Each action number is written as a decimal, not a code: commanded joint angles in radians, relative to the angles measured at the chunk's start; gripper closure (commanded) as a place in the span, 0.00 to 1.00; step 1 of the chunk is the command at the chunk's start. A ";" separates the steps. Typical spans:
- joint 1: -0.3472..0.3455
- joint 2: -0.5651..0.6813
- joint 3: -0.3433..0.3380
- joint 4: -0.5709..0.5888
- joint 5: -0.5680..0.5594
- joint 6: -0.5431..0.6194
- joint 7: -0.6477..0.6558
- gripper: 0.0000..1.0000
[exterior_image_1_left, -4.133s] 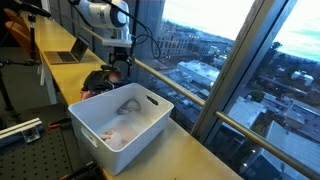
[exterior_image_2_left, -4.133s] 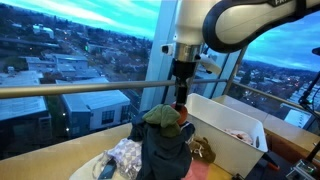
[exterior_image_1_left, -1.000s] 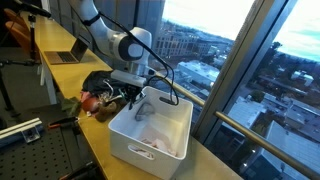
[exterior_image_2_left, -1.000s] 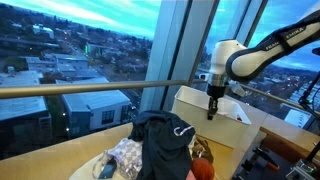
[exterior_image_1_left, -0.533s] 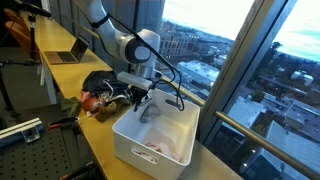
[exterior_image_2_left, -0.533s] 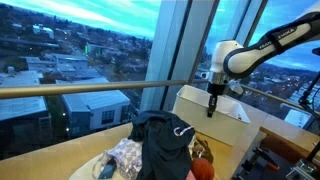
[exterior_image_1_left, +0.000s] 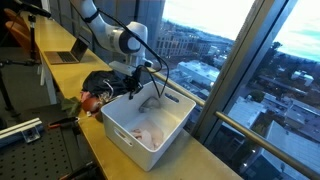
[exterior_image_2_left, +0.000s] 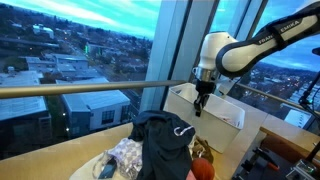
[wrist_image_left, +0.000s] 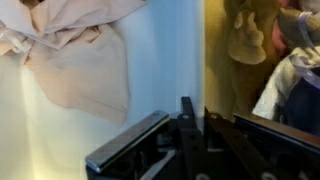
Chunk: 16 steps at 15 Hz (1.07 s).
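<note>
White plastic bin mid-frame, likely stiff and light with soft cloth inside, is best held where my gripper pinches its rim.

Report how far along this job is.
Done: a pale cloth already lies inside the bin.
In hand: the gripper sits on the bin's rim next to the pile, apparently clamped on the wall.
Left: the pile, with a dark garment on top, is outside the bin on the table.
</note>
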 joint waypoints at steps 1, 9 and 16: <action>0.014 -0.011 -0.069 0.024 -0.056 -0.029 0.116 0.99; -0.030 0.016 -0.133 0.018 -0.058 -0.048 0.153 0.99; -0.037 -0.025 -0.125 -0.003 -0.053 -0.064 0.134 0.62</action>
